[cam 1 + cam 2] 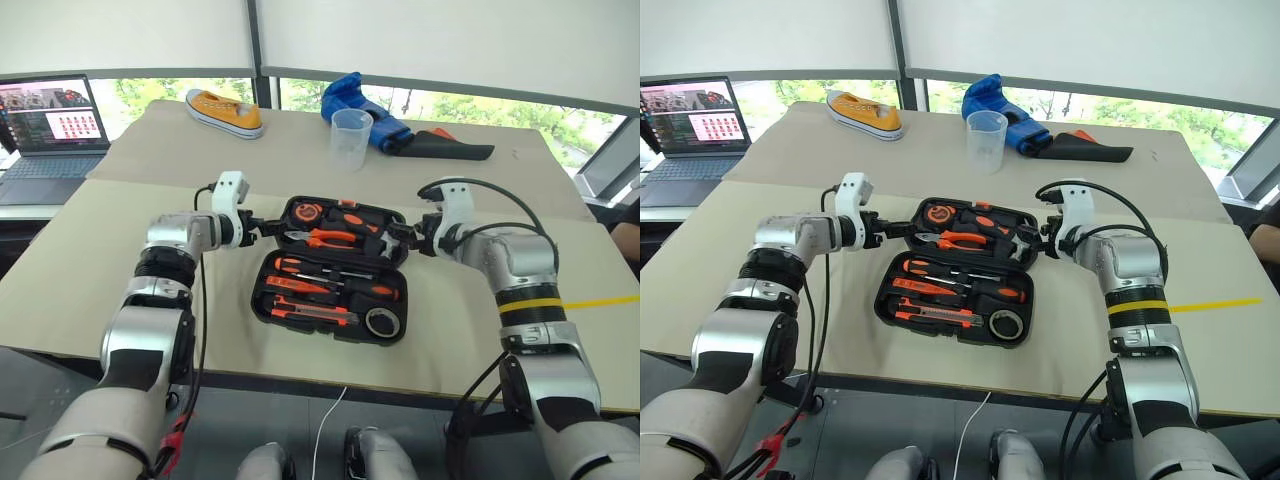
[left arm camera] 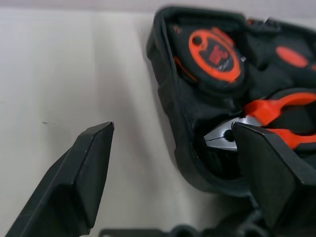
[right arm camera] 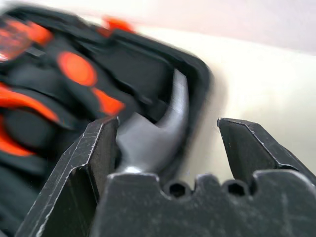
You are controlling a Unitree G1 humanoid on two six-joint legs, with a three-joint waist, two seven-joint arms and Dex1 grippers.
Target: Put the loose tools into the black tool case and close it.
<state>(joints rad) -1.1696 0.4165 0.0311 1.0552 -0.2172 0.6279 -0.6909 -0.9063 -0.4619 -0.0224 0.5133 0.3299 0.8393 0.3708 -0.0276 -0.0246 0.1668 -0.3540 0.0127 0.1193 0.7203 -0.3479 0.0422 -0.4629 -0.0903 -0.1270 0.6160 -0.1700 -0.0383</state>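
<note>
While both arms reach in from either side, the scene reads as follows.

Case: black tool case [image 1: 330,285] lies open and flat on the beige table [image 1: 150,215], far half toward the window, near half toward the robot.

Far half: tape measure [image 2: 216,55] at the left end, orange-handled pliers [image 1: 330,238] just beside it, hammer head [image 3: 165,126] at the right end.

Near half: two black-orange-handled screwdrivers [image 1: 335,285] in the upper slots, black-orange utility knife [image 1: 310,313] along the front edge, small roll of black tape [image 1: 382,321] in the front right corner. Tester screwdriver: too small to pick out with certainty.

Left gripper [image 1: 262,228]: fingers spread wide, nothing between them but the case wall; one finger stands over the bare table, the other over the pliers' nose inside the left end of the far half. Contact: cannot tell.

Right gripper [image 1: 408,237]: fingers spread wide, straddling the right end wall of the far half; one finger inside by the hammer head, the other outside over the table. Holds nothing.

Background: yellow shoe [image 1: 225,112], clear plastic cup [image 1: 351,138], blue cloth [image 1: 360,110] with a black sheath [image 1: 445,150], open laptop [image 1: 50,125] at far left.
</note>
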